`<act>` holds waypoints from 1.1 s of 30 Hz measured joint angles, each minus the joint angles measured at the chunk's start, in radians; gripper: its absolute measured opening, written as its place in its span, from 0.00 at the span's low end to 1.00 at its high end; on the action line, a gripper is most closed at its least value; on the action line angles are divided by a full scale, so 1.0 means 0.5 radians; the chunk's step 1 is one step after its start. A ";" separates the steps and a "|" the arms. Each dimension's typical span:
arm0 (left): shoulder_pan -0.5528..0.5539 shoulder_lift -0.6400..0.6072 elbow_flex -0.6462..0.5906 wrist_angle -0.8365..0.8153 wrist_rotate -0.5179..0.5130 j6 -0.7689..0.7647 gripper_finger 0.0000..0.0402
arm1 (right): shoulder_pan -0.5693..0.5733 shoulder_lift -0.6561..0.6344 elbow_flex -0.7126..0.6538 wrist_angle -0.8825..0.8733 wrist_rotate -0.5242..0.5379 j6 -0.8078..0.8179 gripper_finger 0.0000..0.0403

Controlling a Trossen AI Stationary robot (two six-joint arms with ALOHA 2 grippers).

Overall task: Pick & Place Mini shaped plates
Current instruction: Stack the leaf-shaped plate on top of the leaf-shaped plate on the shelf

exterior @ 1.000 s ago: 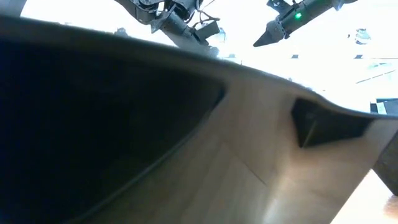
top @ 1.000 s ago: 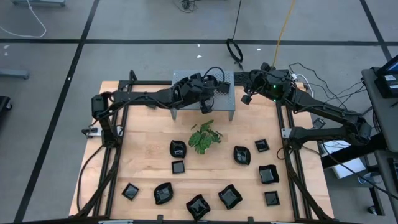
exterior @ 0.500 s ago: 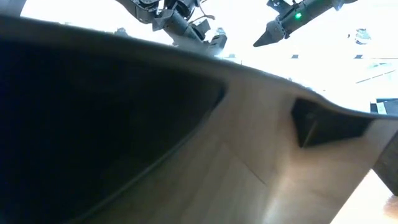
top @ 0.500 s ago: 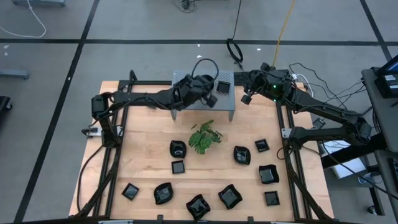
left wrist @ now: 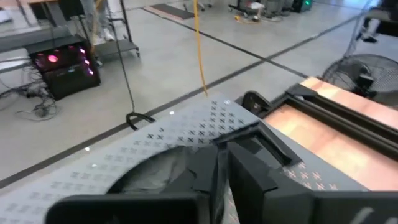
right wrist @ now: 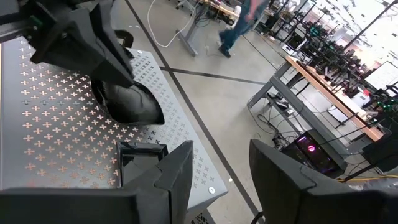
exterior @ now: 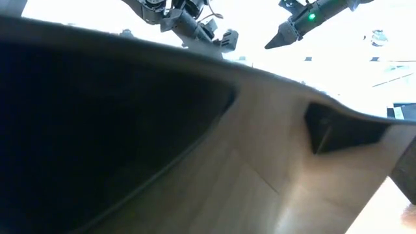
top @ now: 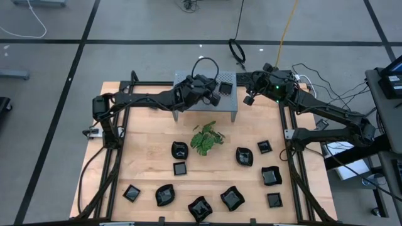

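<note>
Left claw [top: 217, 95] over grey stand [top: 227, 107]

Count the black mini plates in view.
12: ten plates spread on the table in front of the plant; on the stand, a square plate and another plate under the left claw. More may be hidden.

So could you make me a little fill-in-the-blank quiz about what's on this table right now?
1. The left claw hovers over the grey perforated ____.
2. The leafy plant is coloured ____.
3. The mini shaped plates scattered on the wooden table are all coloured ____.
4. The right claw has its fingers ____.

Missing words: stand; green; black; open
</note>
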 joint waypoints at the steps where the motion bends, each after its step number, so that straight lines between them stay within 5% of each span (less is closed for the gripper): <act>1: 0.000 0.000 0.000 0.006 -0.024 0.001 0.13 | 0.000 0.000 0.000 0.000 0.000 0.000 0.36; 13: -0.007 -0.043 -0.001 0.266 -0.040 0.186 0.39 | 0.000 0.000 0.000 -0.003 0.000 0.000 0.36; 22: -0.008 -0.099 -0.001 -0.138 0.478 1.018 0.36 | 0.000 0.000 -0.001 -0.013 0.001 -0.145 0.36; 33: 0.111 -0.087 -0.001 -0.291 0.508 1.245 0.32 | 0.000 0.001 -0.001 -0.014 0.004 -0.150 0.36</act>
